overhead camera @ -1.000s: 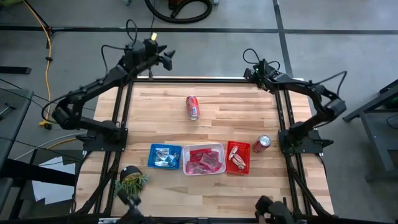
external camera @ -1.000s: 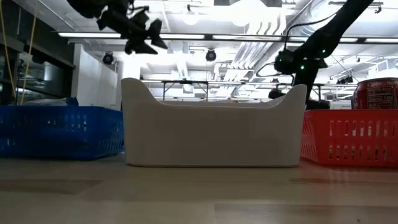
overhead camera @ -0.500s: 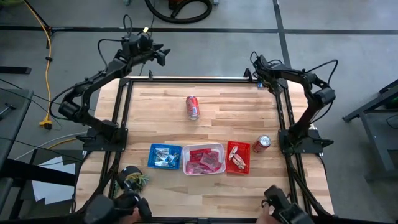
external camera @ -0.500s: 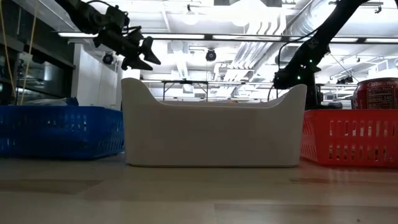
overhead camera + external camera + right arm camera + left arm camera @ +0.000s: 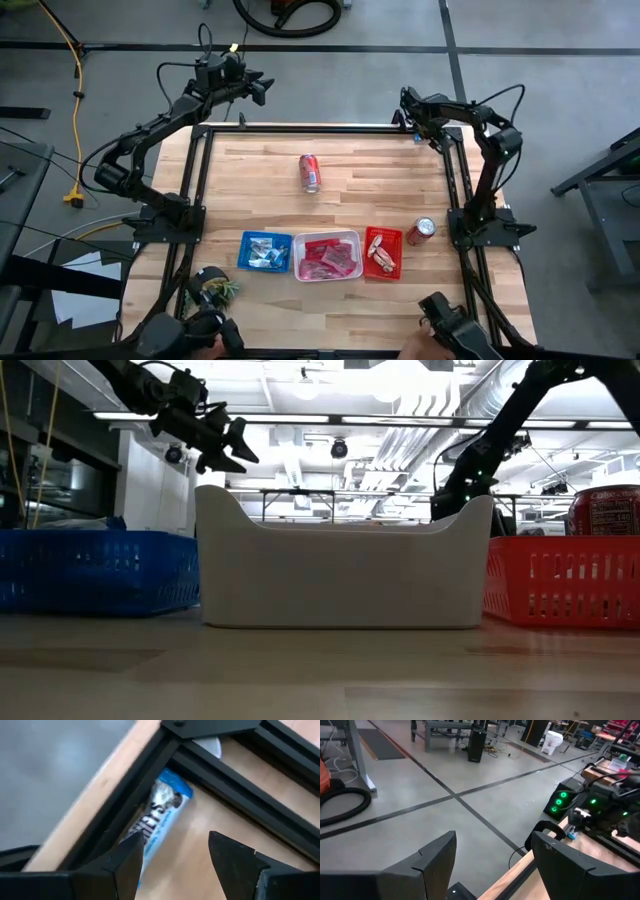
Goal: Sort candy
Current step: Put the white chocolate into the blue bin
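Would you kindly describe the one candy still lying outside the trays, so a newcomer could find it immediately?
Start at the wooden table and go to its far right corner, where the black frame rails meet. Beneath the open right hand lies a blue-and-white wrapped candy bar, tucked against a rail. Every other sweet sits in the three small trays along the near edge.

A red soda can (image 5: 310,172) is seen lying on the wooden table (image 5: 260,195); a second can (image 5: 420,231) is placed just beside the red tray (image 5: 382,235). A small green plant (image 5: 213,289) is set near the blue tray (image 5: 245,240).
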Tool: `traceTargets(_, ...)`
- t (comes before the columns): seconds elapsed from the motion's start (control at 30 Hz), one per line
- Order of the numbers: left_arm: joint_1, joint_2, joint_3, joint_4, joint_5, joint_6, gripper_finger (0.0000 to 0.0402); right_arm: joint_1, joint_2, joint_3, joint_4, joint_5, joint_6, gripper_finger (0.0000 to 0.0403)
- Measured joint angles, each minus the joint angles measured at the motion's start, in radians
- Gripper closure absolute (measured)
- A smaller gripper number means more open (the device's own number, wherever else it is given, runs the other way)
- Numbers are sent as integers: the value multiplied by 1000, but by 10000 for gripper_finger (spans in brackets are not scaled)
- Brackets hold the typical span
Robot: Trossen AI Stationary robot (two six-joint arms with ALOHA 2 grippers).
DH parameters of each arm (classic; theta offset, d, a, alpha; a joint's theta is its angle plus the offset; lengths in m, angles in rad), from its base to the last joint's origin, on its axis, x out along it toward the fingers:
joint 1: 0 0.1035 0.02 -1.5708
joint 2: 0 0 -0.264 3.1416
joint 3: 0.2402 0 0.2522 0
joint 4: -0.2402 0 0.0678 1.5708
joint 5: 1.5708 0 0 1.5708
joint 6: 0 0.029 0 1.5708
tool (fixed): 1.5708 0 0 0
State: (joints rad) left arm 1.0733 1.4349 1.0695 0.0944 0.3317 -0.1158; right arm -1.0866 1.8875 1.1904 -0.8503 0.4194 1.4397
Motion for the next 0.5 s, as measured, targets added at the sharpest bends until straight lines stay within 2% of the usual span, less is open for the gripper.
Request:
traceTargets(0.37, 0, 0, 0, -44, 0, -19, 156, 15, 82, 50, -44, 49, -4, 184)
traceTargets(0.5, 0, 0, 0, -54, 0, 11, 156, 26, 86, 49, -39, 50, -45, 218)
